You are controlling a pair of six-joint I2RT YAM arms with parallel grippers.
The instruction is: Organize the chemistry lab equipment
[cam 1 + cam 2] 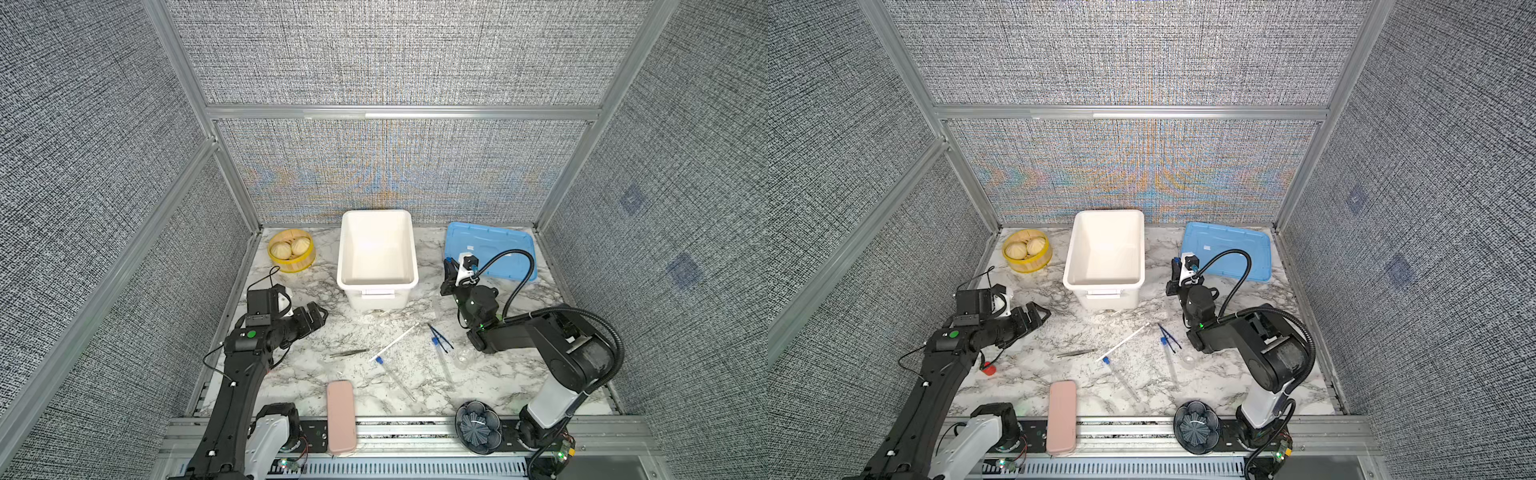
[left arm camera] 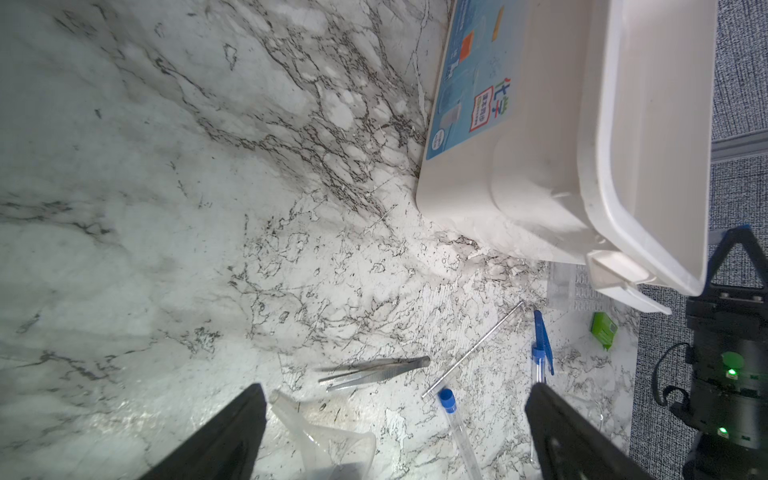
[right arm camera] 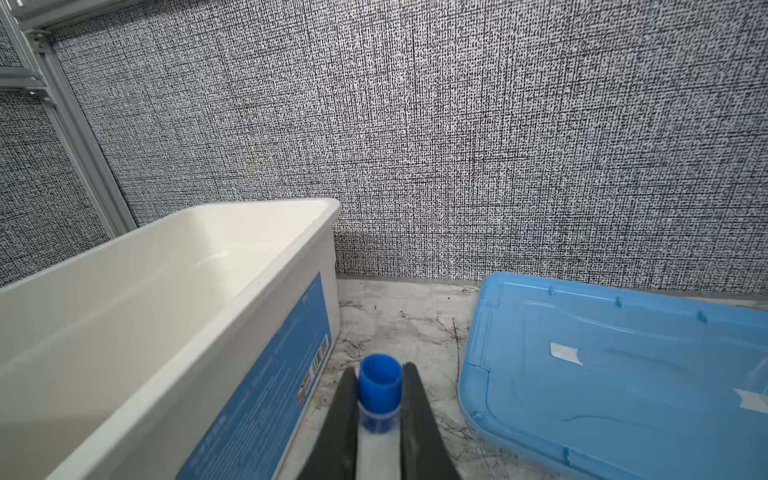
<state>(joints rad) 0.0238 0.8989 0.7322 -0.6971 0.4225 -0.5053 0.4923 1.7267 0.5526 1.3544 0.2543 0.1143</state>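
Fingers [image 3: 416, 409] of the right gripper [image 3: 380, 370] are pinched narrow on a blue-capped tube [image 3: 379, 386], its cap poking past the fingertips, in the gap between the white bin [image 1: 376, 284] and the blue lid [image 1: 494, 245], right of centre in both top views. At centre left, the left gripper [image 1: 319, 312] hovers with its fingers spread wide and empty. The bin looks bare inside, so I judge the tidying barely begun: a second tube [image 1: 395, 379], a third tube [image 1: 442, 359], blue tweezers [image 1: 440, 336], grey metal tweezers [image 1: 348, 353] and a white rod [image 1: 395, 341] lie scattered on the marble tabletop [image 1: 307, 365], lower centre.
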